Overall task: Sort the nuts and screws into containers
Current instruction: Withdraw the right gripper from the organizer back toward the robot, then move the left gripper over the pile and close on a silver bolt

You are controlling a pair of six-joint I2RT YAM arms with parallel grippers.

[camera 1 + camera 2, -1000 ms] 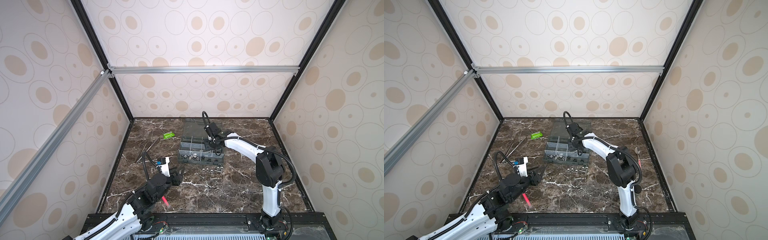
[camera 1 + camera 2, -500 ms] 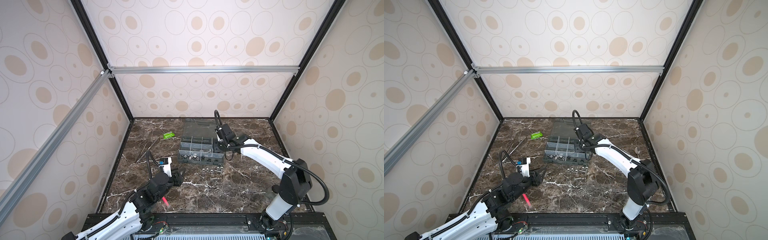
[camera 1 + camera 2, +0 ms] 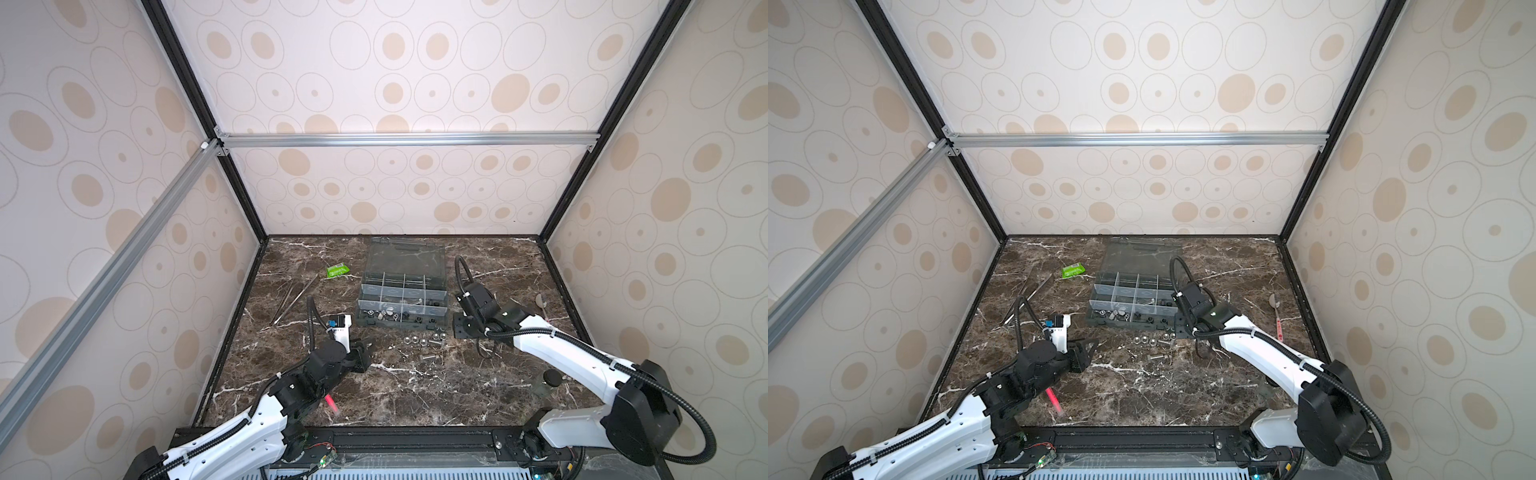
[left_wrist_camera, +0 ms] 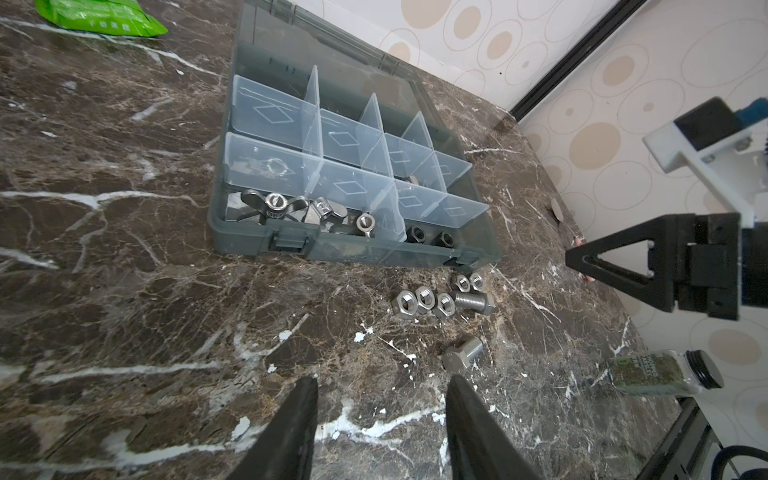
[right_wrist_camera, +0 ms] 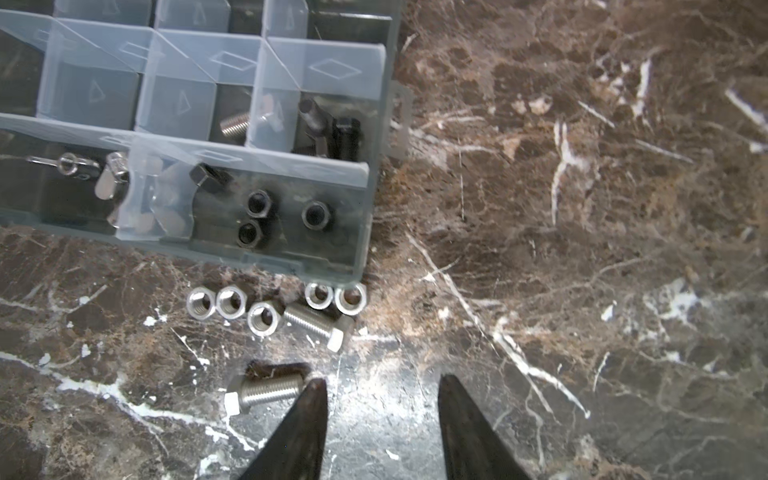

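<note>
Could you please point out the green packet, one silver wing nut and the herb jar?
green packet (image 3: 336, 271): in a top view, middle of its face.
silver wing nut (image 4: 274, 203): left wrist view, its threaded centre hub.
herb jar (image 4: 642, 370): left wrist view, its label.

a lab test cell: patterned wall panels (image 3: 395, 62), aluminium frame rails (image 3: 407, 139), marble-look tabletop (image 3: 415, 395).

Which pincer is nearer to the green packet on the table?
Left. The left pincer hovers on the near side of the green packet, slightly to its right. The right pincer is farther: the organiser box lies between it and the packet.
</note>
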